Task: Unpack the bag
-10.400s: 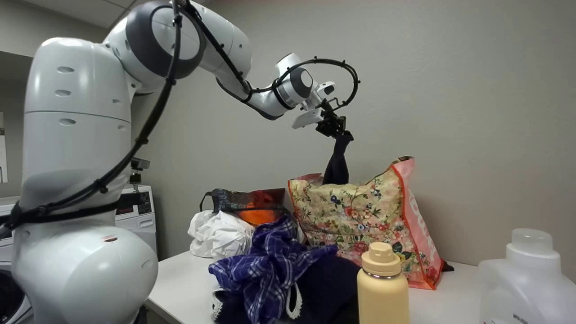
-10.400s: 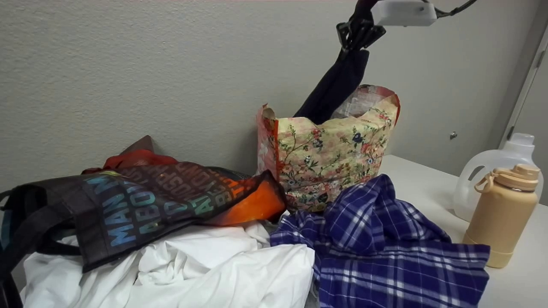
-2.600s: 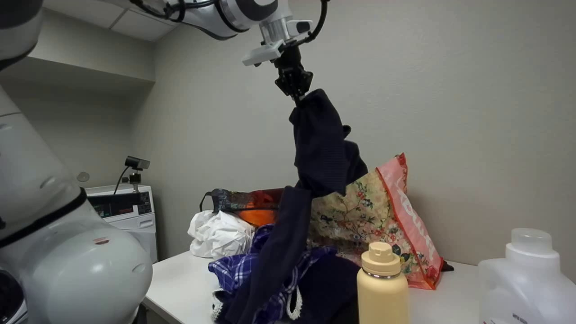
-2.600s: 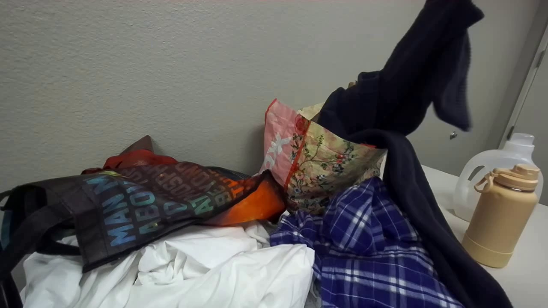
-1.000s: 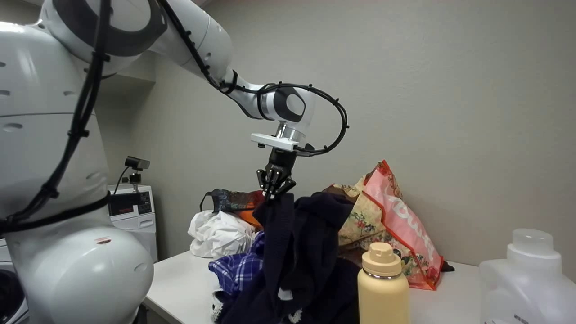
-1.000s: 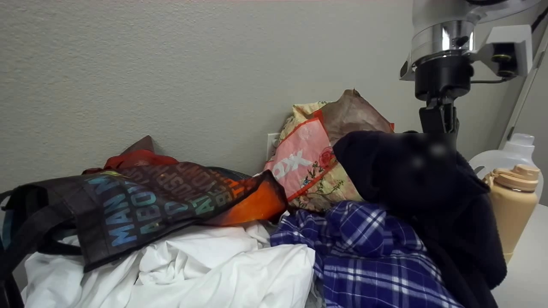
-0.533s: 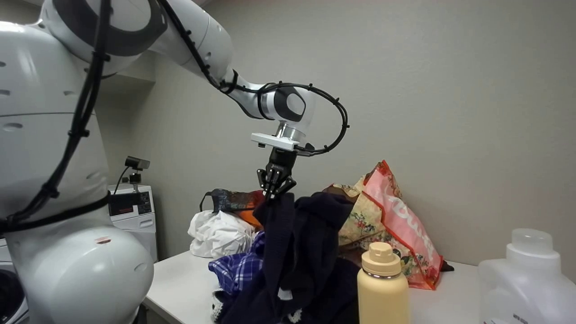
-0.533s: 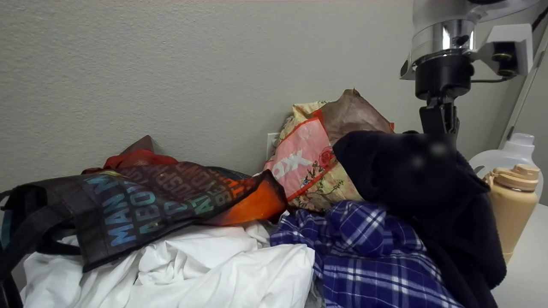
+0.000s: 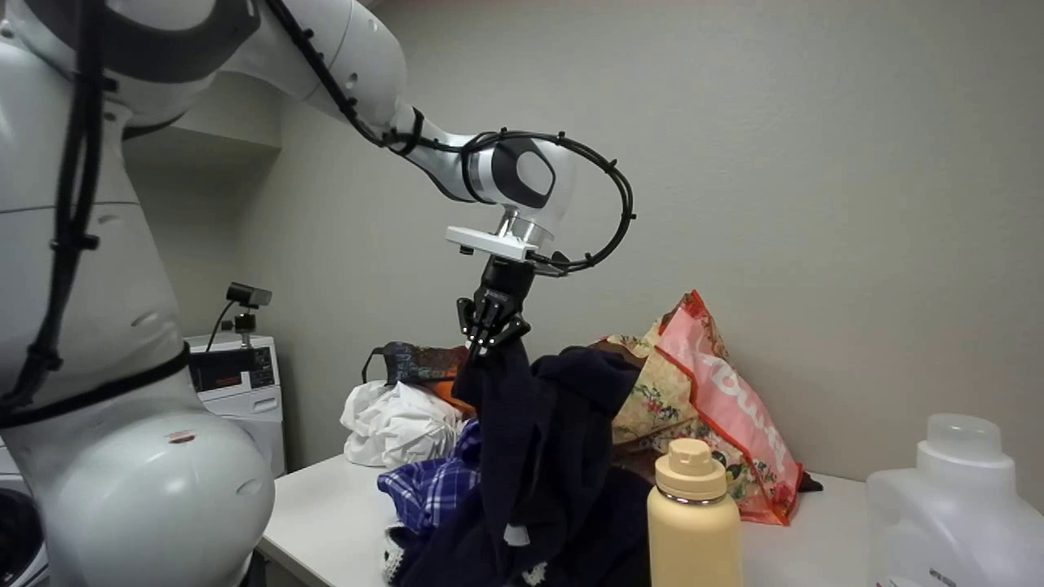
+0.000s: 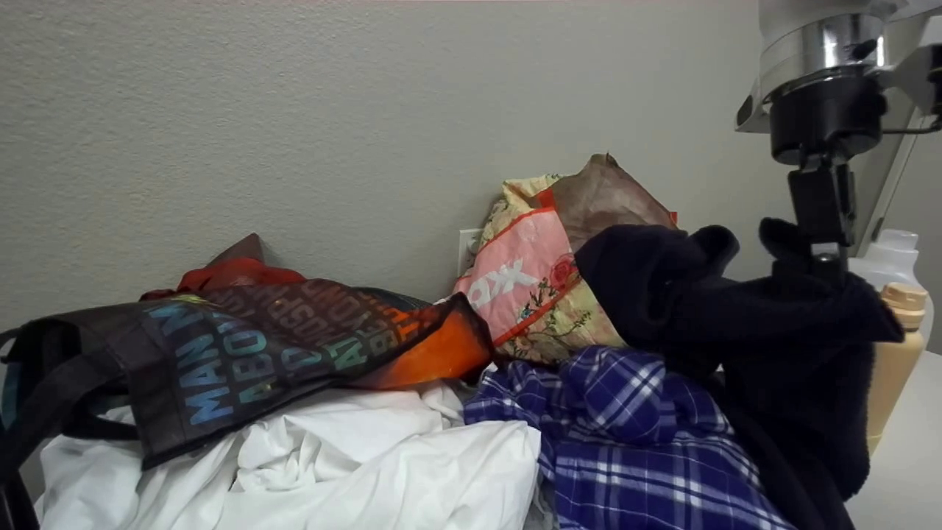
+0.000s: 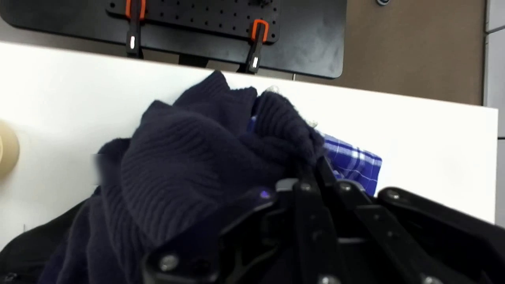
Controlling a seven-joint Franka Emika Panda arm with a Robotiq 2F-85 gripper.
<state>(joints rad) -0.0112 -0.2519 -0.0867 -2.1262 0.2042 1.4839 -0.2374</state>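
Observation:
The bag (image 9: 738, 408), cream floral with pink sides and red edges, leans slumped against the wall; it also shows in an exterior view (image 10: 515, 283), its mouth sagging toward the garment. My gripper (image 9: 481, 346) is outside the bag, pointing down, shut on a fold of the dark navy garment (image 9: 563, 440). The garment hangs from the fingers and heaps on the table, with one part against the bag's front; it also shows in an exterior view (image 10: 795, 375). In the wrist view the fingers (image 11: 313, 167) pinch the ribbed garment (image 11: 177, 169). The bag's inside is hidden.
Blue-and-white plaid cloth (image 10: 662, 471) lies under and beside the garment. A tan bottle (image 9: 695, 522) and clear jug (image 9: 946, 514) stand near. White cloth (image 10: 353, 456) lies under a dark lettered bag (image 10: 294, 346). The table edge (image 11: 394, 96) is close; a wall stands behind.
The navy garment was lifted from the bag's mouth, carried toward the robot and lowered onto the pile; the bag slumped. In the last half second the gripper shifted slightly up and toward the robot.

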